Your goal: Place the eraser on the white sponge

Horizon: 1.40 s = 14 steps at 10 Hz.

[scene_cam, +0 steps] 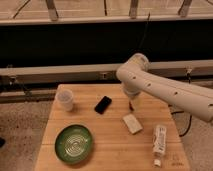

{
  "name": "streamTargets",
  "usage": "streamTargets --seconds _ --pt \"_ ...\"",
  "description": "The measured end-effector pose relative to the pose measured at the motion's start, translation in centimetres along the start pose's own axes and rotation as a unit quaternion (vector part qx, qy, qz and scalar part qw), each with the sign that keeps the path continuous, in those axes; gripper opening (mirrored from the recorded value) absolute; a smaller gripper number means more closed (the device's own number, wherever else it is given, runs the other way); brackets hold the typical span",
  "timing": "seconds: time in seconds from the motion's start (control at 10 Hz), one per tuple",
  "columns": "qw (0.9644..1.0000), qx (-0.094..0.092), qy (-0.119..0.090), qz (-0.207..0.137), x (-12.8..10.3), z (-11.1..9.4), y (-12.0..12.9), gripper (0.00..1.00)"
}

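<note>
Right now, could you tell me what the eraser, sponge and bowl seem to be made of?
Eraser: likely rubber or plastic, smooth and uniformly black.
Sponge: probably foam, matte off-white.
Bowl: perhaps glazed ceramic or plastic, glossy green with rings.
The claw hangs above the table, behind the sponge.
</note>
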Motion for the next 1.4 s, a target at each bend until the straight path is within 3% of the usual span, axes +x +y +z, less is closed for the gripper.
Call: streamTargets --seconds 0.8,1.4 --pt "0.9980 0.005 -0.009 -0.063 -2.5 2.6 -2.6 0.80" --pt "0.9952 -0.006 -0.023 -0.095 -4.0 5.6 -4.8 0.80"
